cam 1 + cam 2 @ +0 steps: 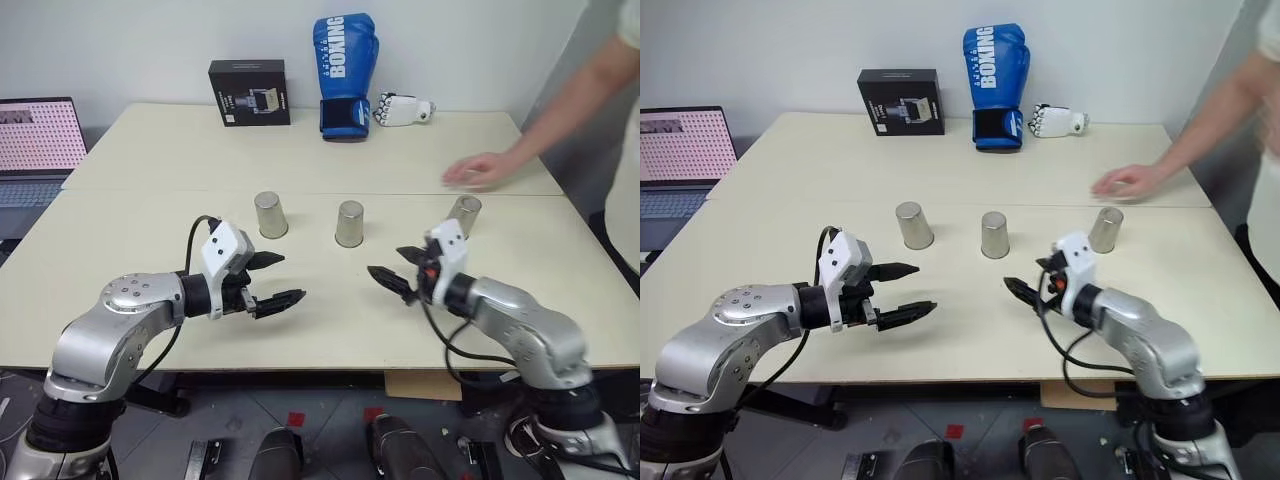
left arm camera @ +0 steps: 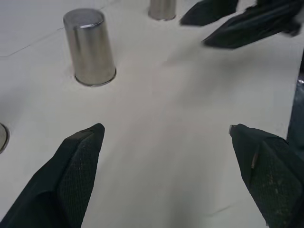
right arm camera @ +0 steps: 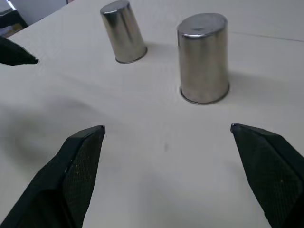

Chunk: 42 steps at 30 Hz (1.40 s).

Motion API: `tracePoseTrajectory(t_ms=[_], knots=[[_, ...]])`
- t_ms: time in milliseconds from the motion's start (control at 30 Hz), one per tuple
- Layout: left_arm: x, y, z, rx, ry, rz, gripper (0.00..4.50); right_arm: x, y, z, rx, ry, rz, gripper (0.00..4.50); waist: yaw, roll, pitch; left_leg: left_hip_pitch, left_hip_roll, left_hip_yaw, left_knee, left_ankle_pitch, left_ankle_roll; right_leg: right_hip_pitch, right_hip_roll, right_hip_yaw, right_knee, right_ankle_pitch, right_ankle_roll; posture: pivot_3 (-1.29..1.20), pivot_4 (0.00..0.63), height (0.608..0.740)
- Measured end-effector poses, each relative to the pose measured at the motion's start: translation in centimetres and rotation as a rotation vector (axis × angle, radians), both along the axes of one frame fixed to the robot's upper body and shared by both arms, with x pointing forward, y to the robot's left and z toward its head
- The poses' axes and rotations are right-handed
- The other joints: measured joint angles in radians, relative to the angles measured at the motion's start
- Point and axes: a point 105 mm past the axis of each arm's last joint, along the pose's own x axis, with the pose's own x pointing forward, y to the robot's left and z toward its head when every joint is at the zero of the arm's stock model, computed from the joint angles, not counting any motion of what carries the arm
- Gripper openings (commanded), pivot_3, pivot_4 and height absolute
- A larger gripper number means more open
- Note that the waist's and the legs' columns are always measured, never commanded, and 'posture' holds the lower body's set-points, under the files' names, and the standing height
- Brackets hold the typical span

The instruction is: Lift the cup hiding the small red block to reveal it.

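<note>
Setting: indoor robot-testing room, lab or office type. Evidence: two plain cream tables (image 1: 300, 150) pushed together against a bare white wall (image 1: 150, 40); an open laptop (image 1: 35, 140) at the left edge, its screen filled with a dotted grid pattern; a black product box (image 1: 249, 92), a blue boxing glove (image 1: 346, 72) and a white robotic hand (image 1: 403, 109) lined up along the far edge; a person's hand (image 1: 478, 170) reaching in from the right.
</note>
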Motion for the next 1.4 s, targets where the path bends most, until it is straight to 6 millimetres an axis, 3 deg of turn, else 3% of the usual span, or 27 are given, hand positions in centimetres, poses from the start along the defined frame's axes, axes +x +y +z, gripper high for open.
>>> tracePoseTrajectory(t_ms=[100, 233, 667, 933, 1033, 1133, 1233, 1333, 1400], knots=[[0.5, -0.6, 0.0, -0.042, -0.021, 0.041, 4.46, 3.2, 1.3, 0.3, -0.002, -0.046, -0.056, 4.50, 0.000, 0.000, 0.000, -0.001, 0.000, 0.000, 0.000, 0.000, 0.000, 0.000, 0.000, 0.000, 0.000, 0.001, 0.001, 0.00, 0.150, 0.740], [1.2, -0.8, 0.9, -0.053, -0.063, 0.073, 4.46, 5.6, 1.9, -0.5, -0.017, -0.047, -0.099, 4.50, 0.000, -0.001, 0.000, -0.002, 0.000, -0.002, -0.002, 0.000, 0.000, -0.001, 0.001, -0.002, 0.000, 0.002, 0.003, 0.00, 0.150, 0.740], [1.9, -0.8, 1.1, -0.068, -0.094, 0.126, 4.46, 8.8, 5.5, -0.9, 0.014, -0.057, -0.026, 4.50, -0.007, 0.000, 0.000, -0.001, 0.000, -0.004, -0.002, 0.000, 0.000, 0.000, 0.001, -0.003, 0.002, 0.002, 0.003, 0.00, 0.150, 0.740], [2.4, -0.9, 1.7, -0.067, -0.109, 0.124, 4.50, 9.5, 5.6, -1.3, 0.019, -0.090, -0.040, 2.80, -0.007, 0.000, 0.000, -0.002, 0.000, -0.005, -0.003, 0.000, 0.000, 0.000, 0.001, -0.003, 0.001, 0.002, 0.003, 0.00, 0.150, 0.740], [2.6, -1.2, 1.5, -0.058, -0.108, 0.113, 4.50, 9.4, 5.6, -0.8, 0.021, -0.120, -0.014, 2.66, -0.007, 0.000, 0.000, -0.001, 0.000, -0.005, -0.003, 0.000, 0.000, 0.000, 0.001, -0.003, 0.001, 0.002, 0.003, 0.00, 0.150, 0.740], [2.8, -1.4, 1.7, -0.056, -0.117, 0.102, 4.50, 9.2, 5.7, 0.3, 0.035, -0.163, -0.001, 2.66, -0.007, 0.000, 0.000, -0.001, 0.000, -0.005, -0.003, 0.000, 0.000, 0.000, 0.001, -0.003, 0.002, 0.002, 0.003, 0.00, 0.150, 0.740], [2.9, -1.6, 1.5, -0.061, -0.110, 0.100, 4.50, 8.8, 5.6, 3.2, 0.099, -0.215, -0.006, 2.66, -0.006, 0.001, 0.000, -0.002, 0.000, -0.006, -0.003, 0.000, 0.000, 0.000, 0.001, -0.004, 0.002, 0.002, 0.003, 0.00, 0.150, 0.740], [3.0, -1.5, 1.3, -0.058, -0.099, 0.100, 4.50, 8.4, 4.2, 6.6, 0.168, -0.268, -0.055, 2.66, -0.004, 0.001, 0.000, -0.002, 0.000, -0.006, -0.003, 0.000, 0.000, 0.000, 0.001, -0.004, 0.002, 0.002, 0.003, 0.00, 0.150, 0.740], [3.1, -1.4, 1.2, -0.052, -0.104, 0.101, 4.50, 8.8, 2.5, 7.4, 0.121, -0.302, -0.140, 2.66, -0.002, 0.001, 0.000, -0.002, -0.001, -0.006, -0.003, 0.000, 0.000, 0.000, 0.001, -0.004, 0.001, 0.002, 0.003, 0.00, 0.150, 0.740]])
